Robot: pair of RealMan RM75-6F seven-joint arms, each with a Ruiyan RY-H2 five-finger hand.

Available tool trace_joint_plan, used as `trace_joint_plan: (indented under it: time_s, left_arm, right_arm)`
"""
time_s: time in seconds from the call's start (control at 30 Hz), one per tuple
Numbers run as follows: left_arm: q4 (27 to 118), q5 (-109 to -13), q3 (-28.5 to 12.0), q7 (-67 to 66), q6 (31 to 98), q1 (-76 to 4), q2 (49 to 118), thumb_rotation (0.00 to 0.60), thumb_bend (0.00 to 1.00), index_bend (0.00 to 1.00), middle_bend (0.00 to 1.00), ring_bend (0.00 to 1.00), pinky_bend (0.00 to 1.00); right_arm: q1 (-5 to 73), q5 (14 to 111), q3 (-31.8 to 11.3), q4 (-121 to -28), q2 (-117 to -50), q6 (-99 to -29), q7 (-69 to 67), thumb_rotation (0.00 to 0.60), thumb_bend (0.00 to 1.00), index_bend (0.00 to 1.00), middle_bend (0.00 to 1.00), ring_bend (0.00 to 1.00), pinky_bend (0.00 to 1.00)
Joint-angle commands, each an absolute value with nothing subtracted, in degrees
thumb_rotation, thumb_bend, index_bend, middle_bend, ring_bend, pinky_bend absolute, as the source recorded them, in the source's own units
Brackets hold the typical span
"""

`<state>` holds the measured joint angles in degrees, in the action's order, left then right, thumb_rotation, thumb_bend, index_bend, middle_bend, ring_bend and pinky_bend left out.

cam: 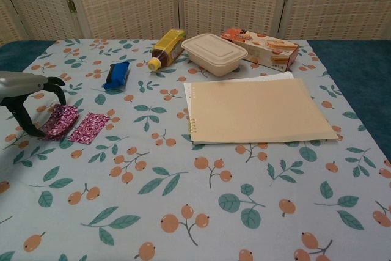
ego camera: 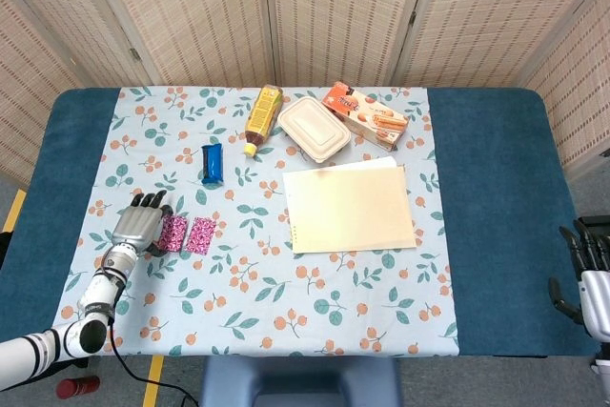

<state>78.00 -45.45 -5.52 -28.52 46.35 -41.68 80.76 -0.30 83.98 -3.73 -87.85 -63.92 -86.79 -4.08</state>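
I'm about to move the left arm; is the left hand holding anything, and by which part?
The left hand holds nothing; it is open and only touches the left pink wrapper at its left edge. The right hand holds nothing.
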Motion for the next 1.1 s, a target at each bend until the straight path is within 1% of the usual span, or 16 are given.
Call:
trace_joint_plan:
  time_s: [0.03, 0.2, 0.5, 1.1]
  left_arm:
    - [77.8, -45.3, -5.4, -28.5, 46.2, -41.9, 80.9, 0.600, 0.22, 0.28, 0.00, 0.00, 0.00]
    - [79.2, -45.8, -5.2, -28.1, 46.4, -42.3, 80.9, 0.600, 0.21, 0.28, 0.00, 0.00, 0.00]
    - [78.2, -43.7, -4.7, -31.4, 47.9, -43.9, 82.5, 0.600, 0.22, 0.28, 0.00, 0.00, 0.00]
    - [75.9, -40.9, -3.2, -30.8, 46.6, -43.6, 81.8, 0.600, 0.22, 0.26, 0.00, 0.00, 0.00]
  right_arm:
    - [-0.3, 84.0, -3.7, -87.9, -63.9, -86.8, -4.0, 0.600, 0.50, 0.00, 0.00, 0.00, 0.00]
    - [-0.3, 83.8, -3.7, -87.9, -63.9, -86.7, -4.0, 0.600, 0.50, 0.00, 0.00, 0.00, 0.00]
    - [-0.4, 83.6, -3.7, -87.5, -64.0, -86.6, -4.5, 0.600, 0.50, 0.00, 0.00, 0.00, 0.00]
    - [-0.5, 83.8, -3.7, -87.3, -64.1, -86.7, -4.6, 0.600, 0.50, 0.00, 0.00, 0.00, 0.00]
